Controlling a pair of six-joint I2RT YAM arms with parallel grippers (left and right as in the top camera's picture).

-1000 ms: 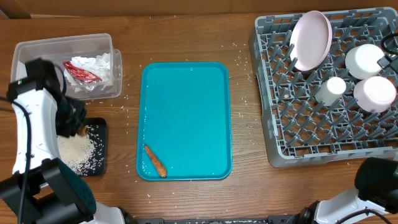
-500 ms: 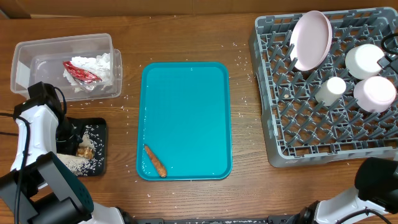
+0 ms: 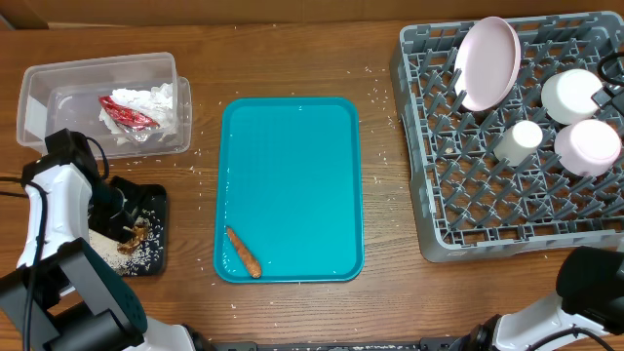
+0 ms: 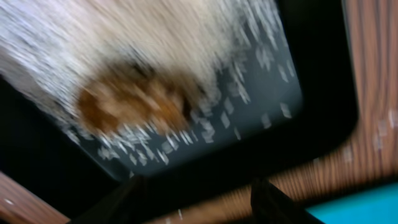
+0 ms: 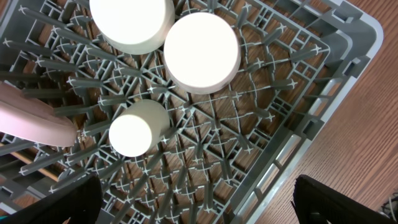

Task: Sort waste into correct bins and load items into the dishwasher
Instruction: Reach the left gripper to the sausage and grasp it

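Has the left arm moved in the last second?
Yes. The left arm has pulled back toward the bottom of the overhead view: it covered the left end of the clear bin, and now lies mostly below it, over the black tray.

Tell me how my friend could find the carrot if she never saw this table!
Start at the big teal tray in the middle of the table, between the clear bin and the grey rack. Look in the tray's near left corner: the carrot lies there, a thin orange stick set at a slant. It is the only thing on the tray.
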